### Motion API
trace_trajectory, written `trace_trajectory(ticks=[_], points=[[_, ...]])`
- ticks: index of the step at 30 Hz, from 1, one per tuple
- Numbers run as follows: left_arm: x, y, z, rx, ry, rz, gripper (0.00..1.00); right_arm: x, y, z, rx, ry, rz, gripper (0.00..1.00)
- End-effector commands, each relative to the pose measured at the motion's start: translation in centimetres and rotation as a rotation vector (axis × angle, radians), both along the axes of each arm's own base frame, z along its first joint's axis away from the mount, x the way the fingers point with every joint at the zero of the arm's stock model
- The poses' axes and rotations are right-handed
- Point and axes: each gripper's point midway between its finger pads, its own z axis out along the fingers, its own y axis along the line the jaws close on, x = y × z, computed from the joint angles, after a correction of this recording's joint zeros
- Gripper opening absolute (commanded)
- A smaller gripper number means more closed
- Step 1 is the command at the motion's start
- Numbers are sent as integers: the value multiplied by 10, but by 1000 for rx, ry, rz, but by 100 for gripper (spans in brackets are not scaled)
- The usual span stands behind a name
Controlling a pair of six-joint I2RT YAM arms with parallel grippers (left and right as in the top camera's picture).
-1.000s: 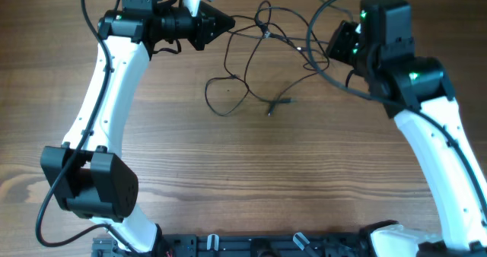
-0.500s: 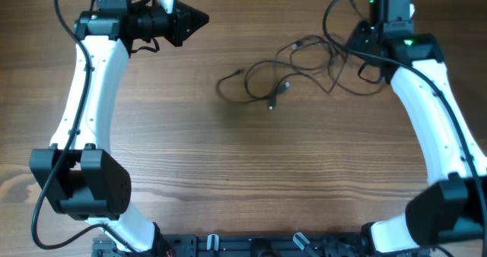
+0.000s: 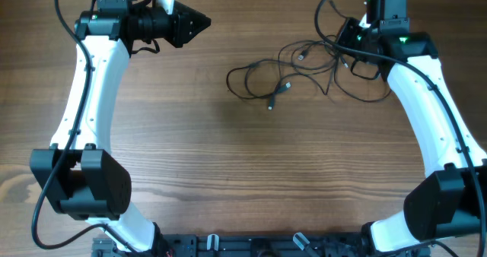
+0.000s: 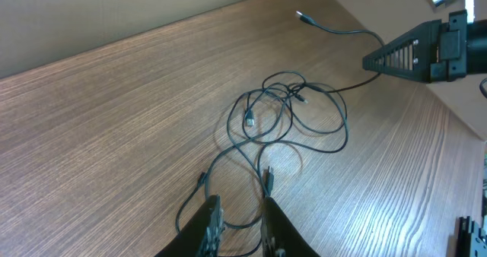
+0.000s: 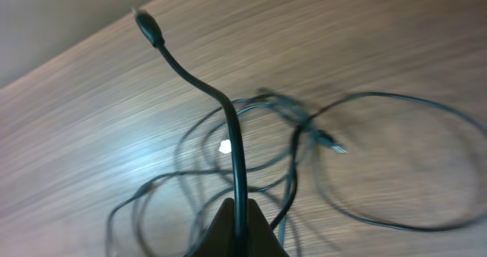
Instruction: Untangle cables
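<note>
Seemingly barely begun: the cables [image 5: 237, 166] lie in one overlapping heap of loops at one o'clock on the worktop [image 3: 251, 181], the right tool [image 3: 351, 38] clamped on a strand at the heap's three o'clock side, the left tool [image 3: 204, 21] slightly apart, empty, off at ten o'clock.

Black cables [image 3: 300, 68] on brown wood-grain table [image 3: 266, 181] — arms [image 3: 95, 90] white with black joints.

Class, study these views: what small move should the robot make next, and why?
Probably bring the right gripper left, back over the table's middle: it is shut on one cable that runs back into the loops, while the left gripper holds nothing.
</note>
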Motion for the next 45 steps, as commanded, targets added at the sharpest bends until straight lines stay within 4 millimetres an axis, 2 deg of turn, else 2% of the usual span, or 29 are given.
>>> trace_trajectory(ticks=[1,6,11,19,24,28,35,40,42,45], points=[[0,-2,4,-4,-11,-7,19,-6,46,14,129,-27,169,5],[0,-2,4,-3,-11,-7,19,-18,79,40,160,-88,257,4],[1,-2,5,-3,-16,-7,19,-40,114,66,179,-138,344,5],[2,-2,5,-4,-22,-7,19,-68,174,66,194,-124,471,5],[2,-2,6,-5,-22,-8,20,-81,196,67,195,-128,526,5],[0,-4,8,-20,-22,-22,20,-81,204,54,162,-106,528,5],[-3,-7,10,-42,-21,-40,19,-73,236,5,134,-44,588,5],[-3,-7,10,-41,-20,-40,19,-57,257,-27,125,-47,610,4],[-3,-7,10,-41,-20,-39,19,-51,258,-36,111,-50,600,5],[-3,-7,10,-41,-21,-39,19,-33,245,-52,8,-76,534,5]])
